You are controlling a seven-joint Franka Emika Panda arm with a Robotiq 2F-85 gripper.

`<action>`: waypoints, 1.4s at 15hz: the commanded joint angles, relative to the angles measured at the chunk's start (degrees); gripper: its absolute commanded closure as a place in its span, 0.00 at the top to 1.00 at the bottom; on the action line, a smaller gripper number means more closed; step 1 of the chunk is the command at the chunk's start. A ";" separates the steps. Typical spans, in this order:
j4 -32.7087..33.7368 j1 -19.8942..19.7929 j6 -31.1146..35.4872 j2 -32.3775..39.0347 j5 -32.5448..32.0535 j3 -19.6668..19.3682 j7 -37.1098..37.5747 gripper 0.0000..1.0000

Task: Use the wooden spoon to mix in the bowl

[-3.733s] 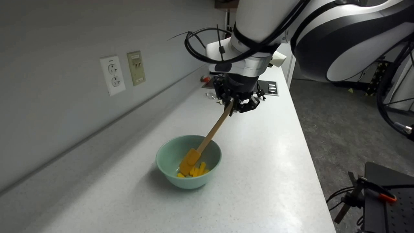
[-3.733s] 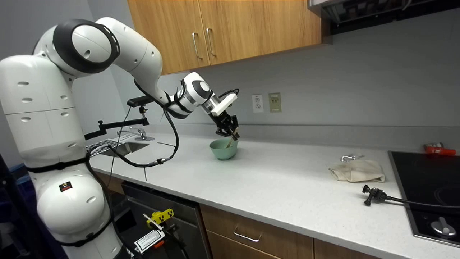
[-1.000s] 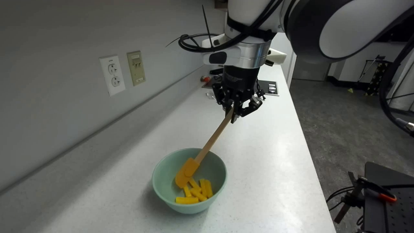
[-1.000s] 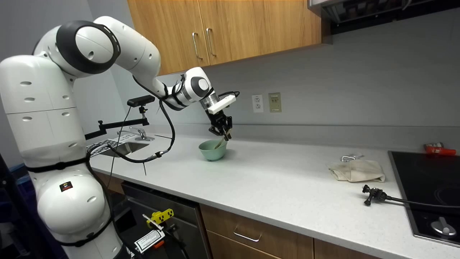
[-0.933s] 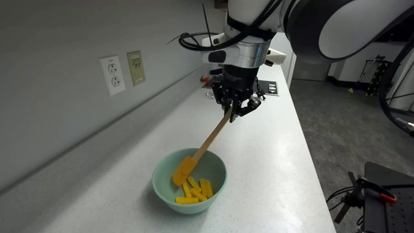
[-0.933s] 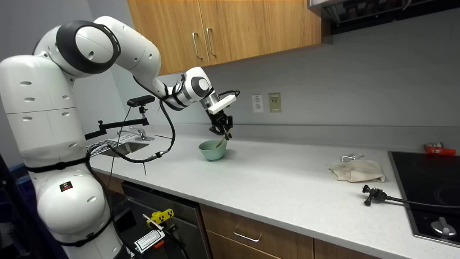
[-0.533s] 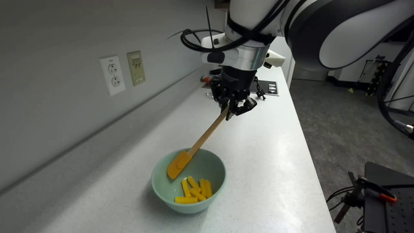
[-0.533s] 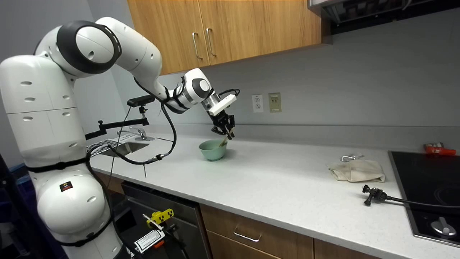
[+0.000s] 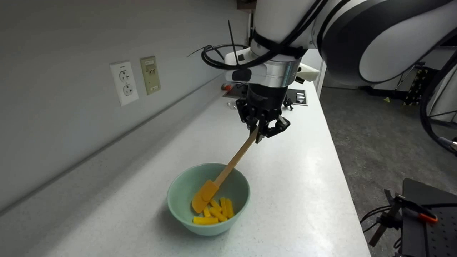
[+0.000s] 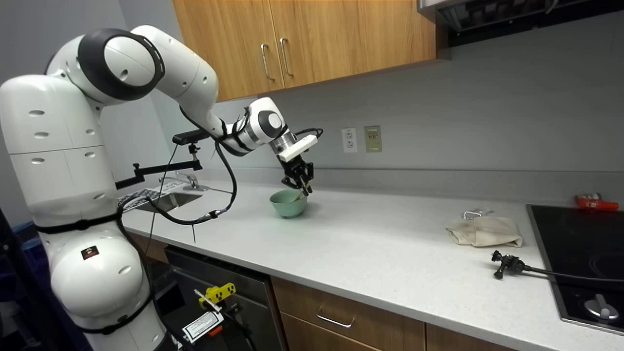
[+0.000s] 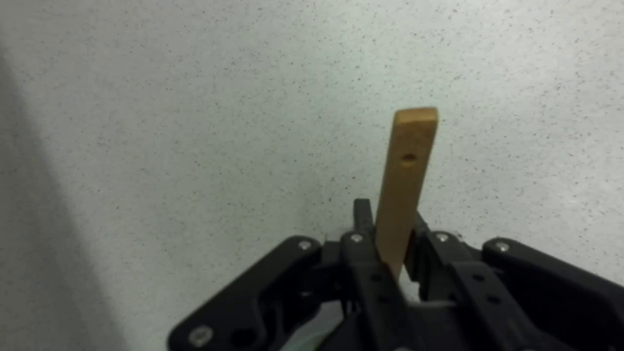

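The end effector (image 11: 391, 222) is pinching the wooden spoon (image 9: 226, 169) by its handle (image 11: 402, 190), pressing in on both sides of it; in the wrist view the handle's free end, with a small hole, is jutting up past the grip, right of the frame's centre. In an exterior view the spoon is slanting from the middle of the frame down and left into the bowl (image 9: 184, 189), low in the centre, and its broad orange-yellow blade (image 9: 206, 195) is lying inside, toward the left wall. Just beside it, several yellow pieces (image 9: 218, 214) are lying clustered in the lower part of the bowl; whether the blade is touching them I cannot tell. The bowl is standing upright on the table (image 9: 285, 200).

Judging from this, the gripping of the spoon and the placing of its blade in the bowl are counting as done, and mixing is probably the step in hand. What is left, I am guessing, is sweeping the blade through the pieces; how well they are mixed the views are not telling, since all are sharing one colour. The spoon is not yet being lifted out, so the task is seeming unfinished
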 commanded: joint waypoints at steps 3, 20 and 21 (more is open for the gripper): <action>0.78 0.37 -5.41 -0.94 5.87 1.29 -2.79 0.04; 2.78 -0.08 -6.13 -1.01 7.04 -0.14 1.36 0.73; 2.73 -0.13 -6.35 -1.27 7.31 -0.18 1.62 0.81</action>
